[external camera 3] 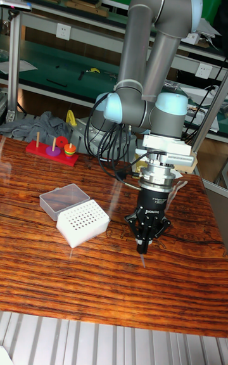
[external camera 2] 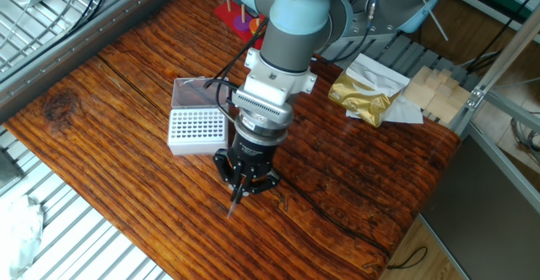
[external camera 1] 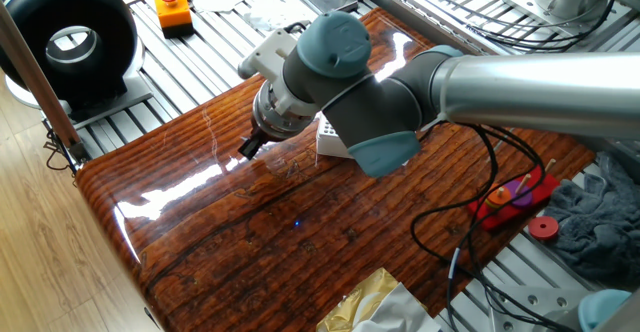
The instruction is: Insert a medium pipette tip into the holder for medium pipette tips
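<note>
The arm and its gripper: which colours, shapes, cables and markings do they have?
The arm has grey metal tubes and rounded light-blue joint caps. A pale ribbed flange sits above the black gripper, which bears small white lettering and tapers to thin fingers. A black cable runs along the wrist.

1. I see the black two-finger gripper (external camera 2: 237, 197) pointing down, its fingers closed on the slender translucent pipette tip (external camera 2: 233, 208) above the wooden table (external camera 2: 126, 86).
2. The white perforated holder block (external camera 2: 197, 131) sits just beside it, clear lid open.

Bare table (external camera 2: 126, 120) between gripper (external camera 2: 239, 197) and holder (external camera 2: 196, 130); holder's open clear lid (external camera 3: 63, 199) lies behind it; dark line in the wood grain runs right.
</note>
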You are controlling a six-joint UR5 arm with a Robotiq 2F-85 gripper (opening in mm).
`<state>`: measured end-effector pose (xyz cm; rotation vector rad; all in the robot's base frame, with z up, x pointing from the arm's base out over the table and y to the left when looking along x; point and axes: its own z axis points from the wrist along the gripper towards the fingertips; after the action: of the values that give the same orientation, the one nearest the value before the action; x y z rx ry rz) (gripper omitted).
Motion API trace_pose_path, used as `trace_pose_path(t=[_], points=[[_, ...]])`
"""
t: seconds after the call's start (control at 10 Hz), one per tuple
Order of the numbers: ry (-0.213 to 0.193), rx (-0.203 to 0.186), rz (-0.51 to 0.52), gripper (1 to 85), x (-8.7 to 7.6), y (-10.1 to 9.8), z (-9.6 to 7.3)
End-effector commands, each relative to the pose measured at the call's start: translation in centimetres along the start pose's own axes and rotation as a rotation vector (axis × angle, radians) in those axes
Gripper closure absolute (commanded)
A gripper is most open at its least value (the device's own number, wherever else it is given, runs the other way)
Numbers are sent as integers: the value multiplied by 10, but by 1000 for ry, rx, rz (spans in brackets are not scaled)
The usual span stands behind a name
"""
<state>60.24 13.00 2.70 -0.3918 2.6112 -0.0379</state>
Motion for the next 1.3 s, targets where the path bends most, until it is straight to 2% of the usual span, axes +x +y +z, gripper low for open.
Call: trace_pose_path(t=[0.0, 0.3, 0.7, 1.1, 1.2], points=[[-2, 8, -3, 847, -1, -4, 0], [-3, 18, -9, 847, -1, -7, 0], [-28, 25, -25, 847, -8, -9, -1], [-22, 20, -30, 847, -6, -7, -1], [-17, 20, -30, 847, -6, -8, -5]])
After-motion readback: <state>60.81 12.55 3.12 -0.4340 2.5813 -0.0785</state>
